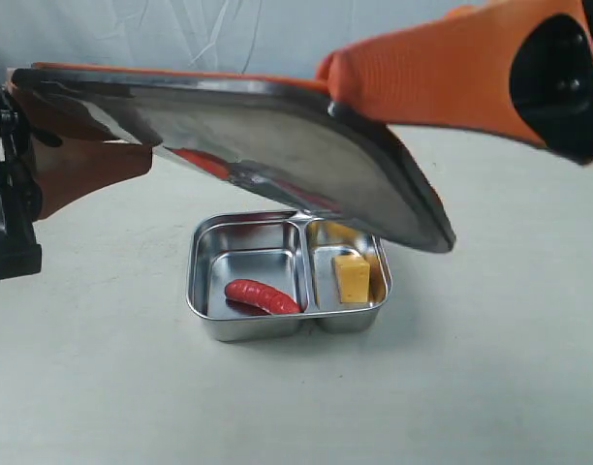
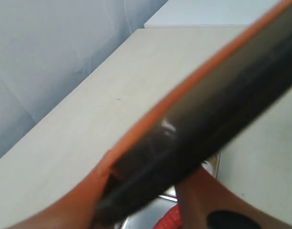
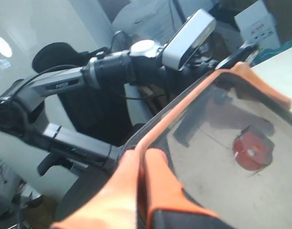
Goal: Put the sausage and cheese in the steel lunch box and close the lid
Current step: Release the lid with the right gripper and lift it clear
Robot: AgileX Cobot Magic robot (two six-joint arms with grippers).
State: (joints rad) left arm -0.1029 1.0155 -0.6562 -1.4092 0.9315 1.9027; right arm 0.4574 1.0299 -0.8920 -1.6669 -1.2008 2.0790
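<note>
Nearest me, the lid point(image 1: 277, 145) hangs tilted, my left claw point(image 1: 69, 131) pinching its left edge and my right claw point(image 1: 374, 87) pinching the right. Below on the counter point(image 1: 490, 368), the box point(image 1: 267, 329) holds the sausage point(image 1: 263, 295) left, the cheese point(image 1: 352, 278) right. My right wrist view shows the valve point(image 3: 251, 149).

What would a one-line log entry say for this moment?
lid: tilted above box | left gripper: grips lid | right gripper: grips lid | sausage: larger compartment | cheese: smaller compartment

Both arms are raised up high, left gripper point(image 1: 103, 131) pinching one end of the lid point(image 1: 277, 145), right gripper point(image 1: 374, 85) clamped on the opposite side, orange fingers point(image 3: 162, 186) squeezed tight together
</note>
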